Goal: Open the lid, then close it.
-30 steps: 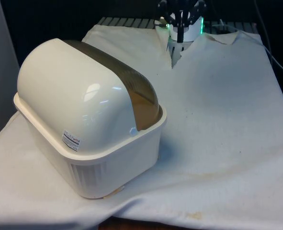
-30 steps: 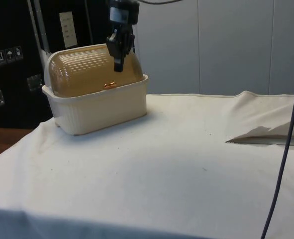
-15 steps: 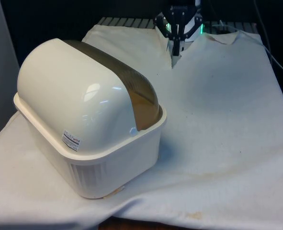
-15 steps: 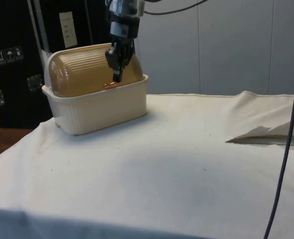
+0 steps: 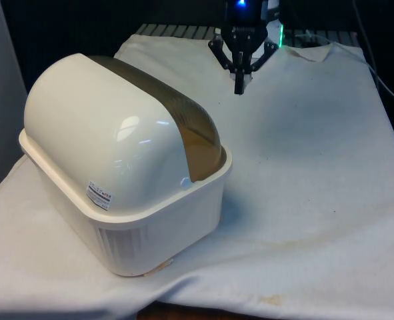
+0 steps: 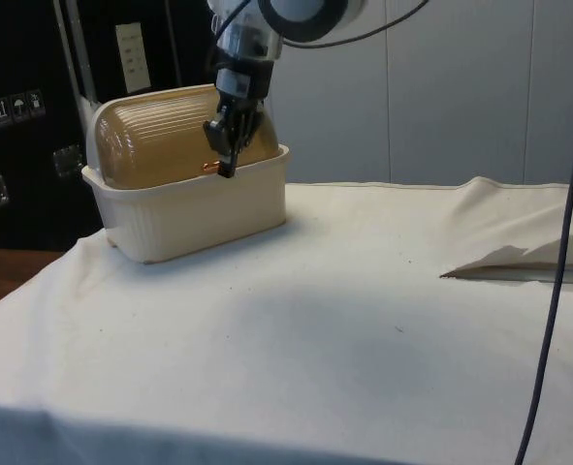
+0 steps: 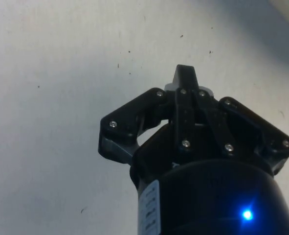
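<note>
Front view: the bread box (image 5: 127,183) sits with its smooth, glossy cream back towards the camera, a ribbed base under a rounded dome. The amber translucent lid (image 5: 177,130) is rolled down, still to be opened. The gripper (image 5: 239,87) hangs beyond the box, above the wrinkled white cloth (image 5: 303,167), its 2 fingers pressed together on nothing.

Side view: the gripper (image 6: 226,170) points down just in front of the ribbed lid (image 6: 160,145), its tip near the small copper handle (image 6: 211,167) at the lid's lower edge. I judge that clenched fingers could slide off so small a knob, or shove the light plastic box across the cloth.

Wrist view: the gripper (image 7: 185,78) is over bare cloth (image 7: 61,73), fingers closed.
</note>
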You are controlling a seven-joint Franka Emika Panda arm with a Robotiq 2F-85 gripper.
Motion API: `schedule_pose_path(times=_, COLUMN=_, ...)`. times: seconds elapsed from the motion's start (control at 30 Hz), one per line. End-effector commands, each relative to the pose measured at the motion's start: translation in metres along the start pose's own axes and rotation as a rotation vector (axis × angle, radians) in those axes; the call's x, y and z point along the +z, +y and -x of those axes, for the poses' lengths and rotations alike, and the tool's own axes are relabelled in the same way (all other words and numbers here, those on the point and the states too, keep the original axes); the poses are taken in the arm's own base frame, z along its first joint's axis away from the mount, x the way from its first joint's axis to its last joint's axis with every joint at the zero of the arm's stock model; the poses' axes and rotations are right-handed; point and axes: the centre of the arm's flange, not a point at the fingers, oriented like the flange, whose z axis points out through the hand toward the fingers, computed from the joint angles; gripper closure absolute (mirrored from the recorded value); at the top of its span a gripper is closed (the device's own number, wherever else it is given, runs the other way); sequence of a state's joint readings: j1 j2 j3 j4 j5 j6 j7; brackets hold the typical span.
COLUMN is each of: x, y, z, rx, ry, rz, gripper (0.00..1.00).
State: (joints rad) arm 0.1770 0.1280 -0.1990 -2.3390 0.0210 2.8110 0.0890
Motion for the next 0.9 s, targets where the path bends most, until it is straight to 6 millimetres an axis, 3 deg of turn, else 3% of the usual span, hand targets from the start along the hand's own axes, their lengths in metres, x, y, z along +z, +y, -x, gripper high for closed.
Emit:
schedule_pose_path(times=0.0, x=0.002, y=0.000, z=0.000, rx=0.004, ry=0.003, rz=0.001, gripper=1.00)
schedule_pose_path(times=0.5, x=0.032, y=0.017, z=0.012, rx=0.070, ry=0.041, rz=0.029, gripper=1.00)
schedule_pose_path(times=0.87, x=0.035, y=0.026, z=0.014, rx=0.088, ry=0.043, rz=0.034, gripper=1.00)
